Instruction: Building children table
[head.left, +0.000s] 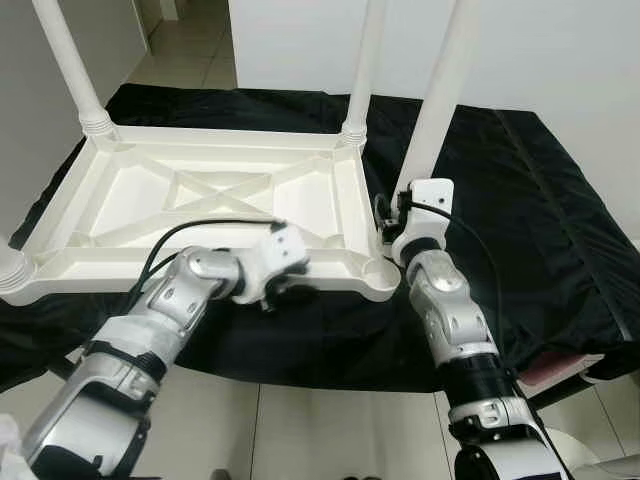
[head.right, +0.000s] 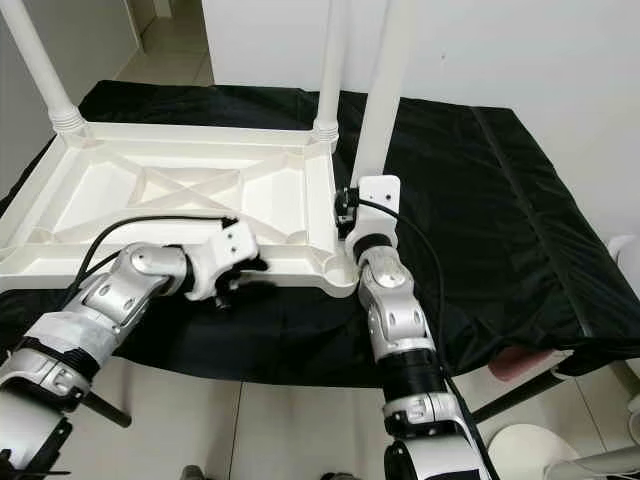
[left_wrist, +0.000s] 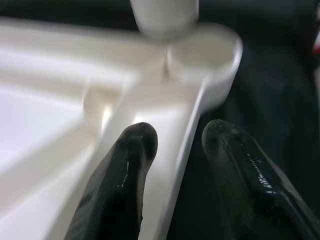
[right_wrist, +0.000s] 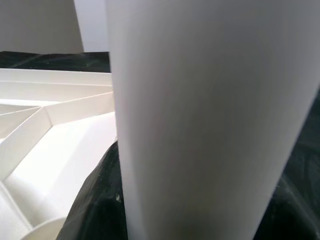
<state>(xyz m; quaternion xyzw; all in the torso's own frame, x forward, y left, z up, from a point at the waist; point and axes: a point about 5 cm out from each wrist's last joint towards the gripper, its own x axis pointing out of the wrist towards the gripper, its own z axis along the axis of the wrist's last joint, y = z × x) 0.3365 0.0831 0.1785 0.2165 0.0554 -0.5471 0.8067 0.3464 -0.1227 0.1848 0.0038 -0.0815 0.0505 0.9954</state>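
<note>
- Right gripper (head.left: 392, 215) holds white table leg (head.left: 436, 100) near its lower end, leg upright, just above and beside near right corner socket (left_wrist: 202, 50); fingers hidden behind leg, grip looks closed on it
- Left gripper (left_wrist: 175, 137) narrowly spread, fingers (left_wrist: 127, 170) straddling near rim of upturned white tabletop (head.left: 215, 200)
- Tabletop lies on black cloth (head.left: 540, 200); other legs already standing at far corners
</note>
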